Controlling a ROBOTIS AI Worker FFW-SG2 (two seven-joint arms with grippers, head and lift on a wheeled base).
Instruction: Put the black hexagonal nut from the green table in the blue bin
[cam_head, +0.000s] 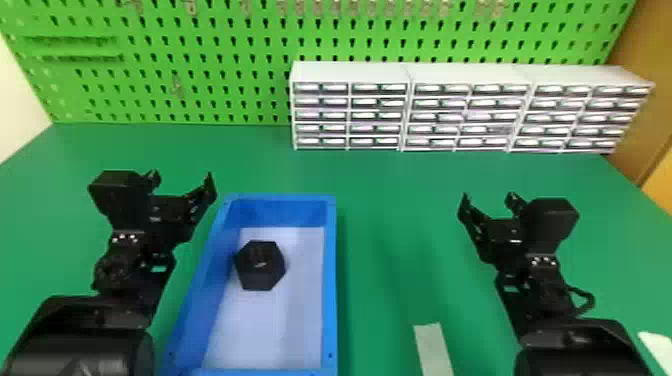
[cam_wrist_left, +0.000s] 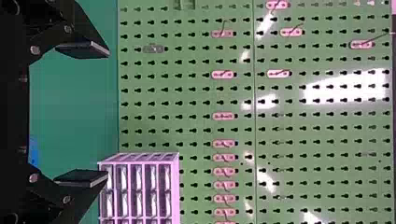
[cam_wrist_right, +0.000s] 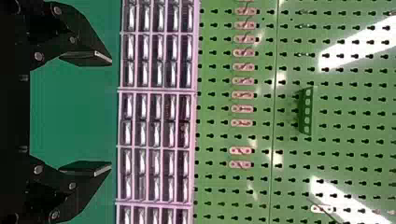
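Nut (cam_head: 260, 265) is being held inside the blue bin (cam_head: 330, 280), on its pale floor, in the far half and toward the left wall, with a hexagonal face being shown to the head view. The bin is being carried by the green bench (cam_head: 395, 200). To the left of the bin, near its far left corner, the left claw (cam_head: 181, 181) is being held; in the left wrist view the two fingers (cam_wrist_left: 84, 49) are being kept spread wide. Well to the right of the bin, the right claw (cam_head: 489, 199) is being held, and its fingers (cam_wrist_right: 86, 58) are likewise being kept wide apart. Right of the bin's near end, a pale strip (cam_head: 433, 350) is being borne by the bench. Beyond the bin, the bench is being backed by a green pegboard (cam_head: 225, 111), on which small hooks (cam_wrist_left: 223, 74) are being carried. Beyond the bin and to its right, the white drawers (cam_head: 350, 72) are being supported by the bench.
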